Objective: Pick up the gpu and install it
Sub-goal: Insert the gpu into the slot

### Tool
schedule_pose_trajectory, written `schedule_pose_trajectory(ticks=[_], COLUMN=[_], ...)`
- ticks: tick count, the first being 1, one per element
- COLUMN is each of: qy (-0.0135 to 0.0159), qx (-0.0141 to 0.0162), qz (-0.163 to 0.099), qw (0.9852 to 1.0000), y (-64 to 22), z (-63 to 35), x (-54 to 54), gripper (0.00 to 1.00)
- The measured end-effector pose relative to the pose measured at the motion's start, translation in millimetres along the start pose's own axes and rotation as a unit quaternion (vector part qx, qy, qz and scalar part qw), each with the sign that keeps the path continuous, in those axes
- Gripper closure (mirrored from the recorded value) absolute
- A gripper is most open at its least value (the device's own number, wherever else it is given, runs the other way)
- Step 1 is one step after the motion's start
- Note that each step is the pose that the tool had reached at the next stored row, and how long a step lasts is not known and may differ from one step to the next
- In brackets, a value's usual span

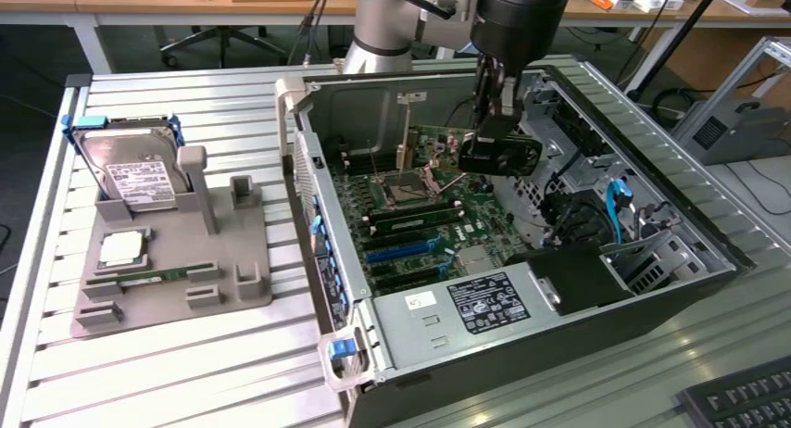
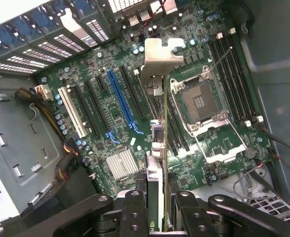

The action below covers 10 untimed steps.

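Here, at the exterior view's left, a hard drive (image 1: 139, 176) stands upright in a grey holder (image 1: 241, 284) on the slatted table (image 1: 185, 382). Right of it sits the open computer case (image 1: 643, 308). In the frame's upper middle the gripper (image 1: 495, 132) clamps the gpu (image 1: 501, 157), which hangs on edge over the motherboard (image 1: 414, 238), between the blue slot (image 2: 120, 101) and the empty CPU socket (image 2: 199, 103).

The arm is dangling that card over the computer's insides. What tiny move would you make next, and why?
Probably turn it a little, checking alignment as it goes. The gripper holds the gpu edge-on above the motherboard, apparently not yet seated, and in the wrist view the expansion slots run at a slant to the card beneath it.
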<state>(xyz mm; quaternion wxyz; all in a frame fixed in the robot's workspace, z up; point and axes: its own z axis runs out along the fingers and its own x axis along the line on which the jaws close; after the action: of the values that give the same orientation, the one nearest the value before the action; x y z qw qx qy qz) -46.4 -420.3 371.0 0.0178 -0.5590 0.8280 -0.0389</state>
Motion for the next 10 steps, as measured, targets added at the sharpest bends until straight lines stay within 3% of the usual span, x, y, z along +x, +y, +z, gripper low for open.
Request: schedule_pose_trajectory(ticks=[10], qy=[0.0], qx=[0.0005], qz=[-0.011], qw=[0.9999], y=[0.0], z=[0.1], x=[0.0], gripper=[0.73])
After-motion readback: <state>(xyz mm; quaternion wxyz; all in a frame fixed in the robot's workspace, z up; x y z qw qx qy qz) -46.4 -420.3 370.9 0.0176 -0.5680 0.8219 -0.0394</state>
